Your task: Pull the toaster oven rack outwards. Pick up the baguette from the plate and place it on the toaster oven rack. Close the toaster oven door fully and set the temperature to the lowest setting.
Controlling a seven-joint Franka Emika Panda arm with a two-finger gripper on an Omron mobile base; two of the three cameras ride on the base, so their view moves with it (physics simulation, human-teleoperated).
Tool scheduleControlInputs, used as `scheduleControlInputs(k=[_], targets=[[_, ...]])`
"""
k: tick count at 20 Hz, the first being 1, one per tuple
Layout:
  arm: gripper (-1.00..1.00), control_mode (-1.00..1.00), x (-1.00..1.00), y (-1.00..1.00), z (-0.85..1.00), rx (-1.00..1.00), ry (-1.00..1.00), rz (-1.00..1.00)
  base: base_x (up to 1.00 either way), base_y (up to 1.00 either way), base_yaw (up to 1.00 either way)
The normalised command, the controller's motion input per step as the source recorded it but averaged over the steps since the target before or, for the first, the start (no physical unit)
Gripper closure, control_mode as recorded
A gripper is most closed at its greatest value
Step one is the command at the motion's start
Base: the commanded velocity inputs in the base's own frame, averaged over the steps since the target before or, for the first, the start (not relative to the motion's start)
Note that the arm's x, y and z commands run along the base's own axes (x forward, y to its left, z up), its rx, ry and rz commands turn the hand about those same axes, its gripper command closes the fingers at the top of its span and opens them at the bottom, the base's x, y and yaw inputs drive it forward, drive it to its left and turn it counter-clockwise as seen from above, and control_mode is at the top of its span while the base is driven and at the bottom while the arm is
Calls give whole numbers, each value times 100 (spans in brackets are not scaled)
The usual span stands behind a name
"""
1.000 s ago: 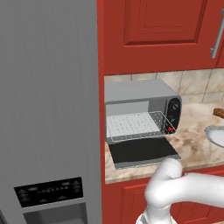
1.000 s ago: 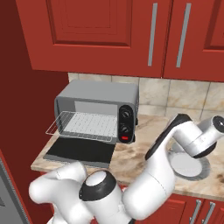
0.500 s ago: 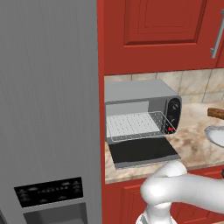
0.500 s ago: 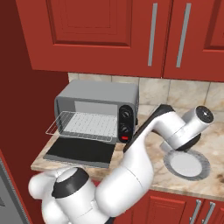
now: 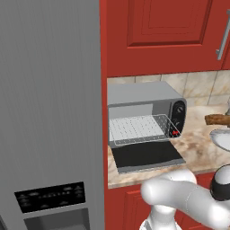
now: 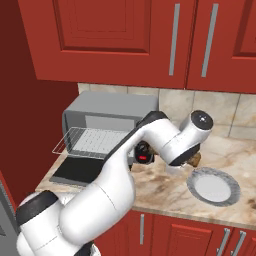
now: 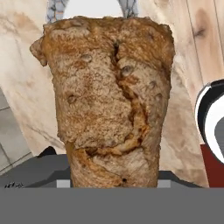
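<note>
**Baguette lifted clear of the plate, beside the open oven**

The oven (image 5: 146, 112) stands on the marbled surface (image 6: 165, 192) with its door (image 5: 146, 156) folded down flat in front of it. The rack (image 5: 139, 129) is drawn out over the door, its wire grid bare.

To the right of the oven, the baguette (image 5: 218, 119) hangs in the air, well above the surface, not touching it. From the right base view the arm's wrist hides most of the loaf; a brown end (image 6: 194, 160) shows between oven and plate. In the hand view the baguette (image 7: 107, 98) stands close before the camera, crust cracked lengthwise.

The end effector pinches the baguette, though its fingertips are hidden behind the loaf.

The plate lies on the surface, right of the oven, well apart from the rack.
</note>
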Motion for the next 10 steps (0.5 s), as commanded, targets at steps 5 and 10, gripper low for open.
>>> scheduleControlInputs(k=[5, 10], targets=[[100, -100, -1, 66, 27, -7, 0, 3, 0, 0, 0], [100, -100, 1, 79, 8, -7, 0, -1, 0, 0, 0]])
